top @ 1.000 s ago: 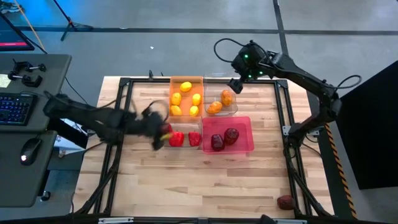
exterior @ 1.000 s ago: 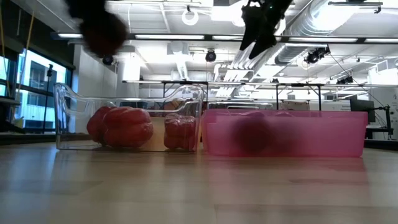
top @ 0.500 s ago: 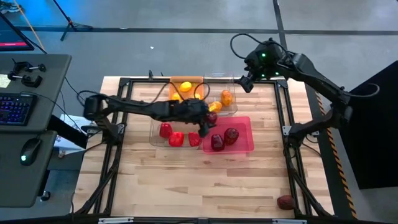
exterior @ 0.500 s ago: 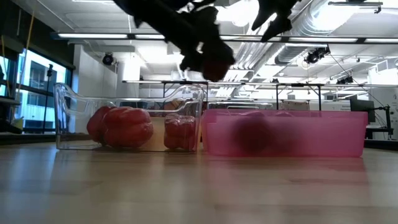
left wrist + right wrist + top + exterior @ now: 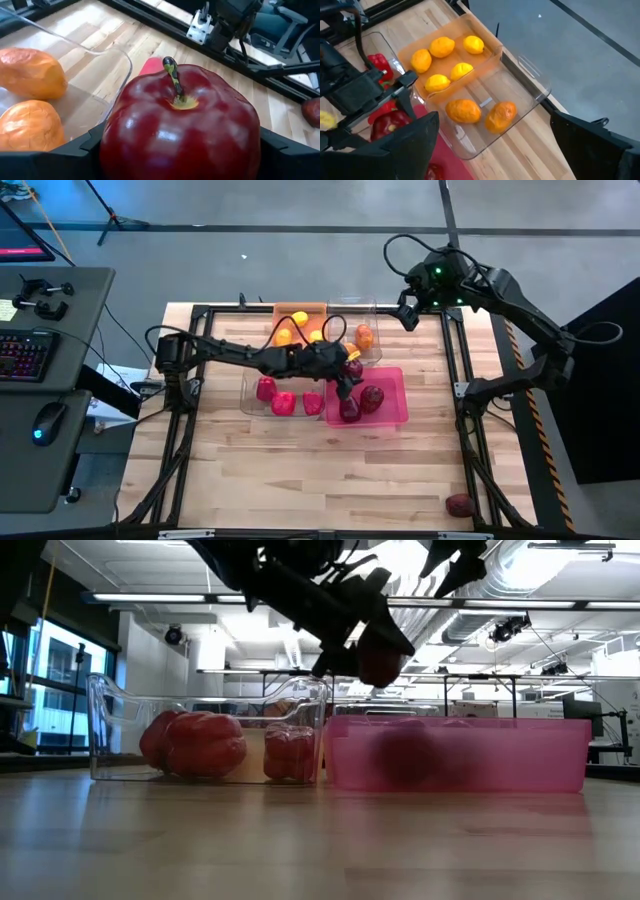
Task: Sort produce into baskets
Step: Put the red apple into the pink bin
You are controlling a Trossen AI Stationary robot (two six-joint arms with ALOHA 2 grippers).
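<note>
Left hand point(image 5: 347, 370) gripping maroon apple point(image 5: 180, 127), apple's underside cut off, pink bin point(image 5: 392, 412) below.

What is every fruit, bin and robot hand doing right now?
Left gripper: shut on the dark red apple, above the pink bin.
Right gripper: open, holding nothing, near the table's far edge.
Orange bin: holds yellow lemons.
Clear bin beside it: holds two oranges.
Other clear bin: holds red peppers.
Loose maroon fruit: lying on the table, unsorted.
</note>
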